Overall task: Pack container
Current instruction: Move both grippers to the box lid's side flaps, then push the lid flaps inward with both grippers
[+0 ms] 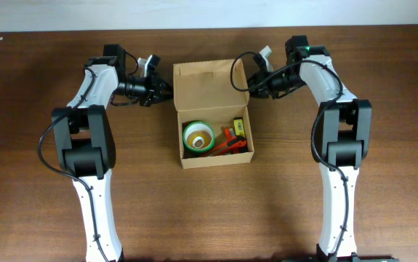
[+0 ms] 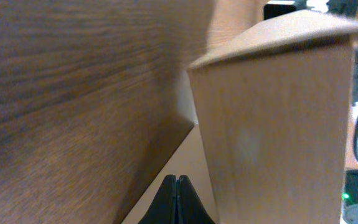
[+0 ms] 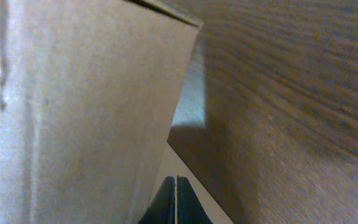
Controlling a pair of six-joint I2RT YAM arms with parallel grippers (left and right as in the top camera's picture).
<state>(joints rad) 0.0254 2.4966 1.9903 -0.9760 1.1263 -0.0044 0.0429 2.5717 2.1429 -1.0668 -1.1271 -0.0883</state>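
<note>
The container (image 1: 182,138) holds a tape roll (image 1: 198,136) and small items (image 1: 232,138); its lid (image 1: 210,86) stands open. Both my jaws, pressed together and empty, sit beside that lid; closing remains, I judge.

Overhead looks straight down on table (image 1: 19,145); both wrist views close against container (image 2: 272,124), opposite sides.
</note>
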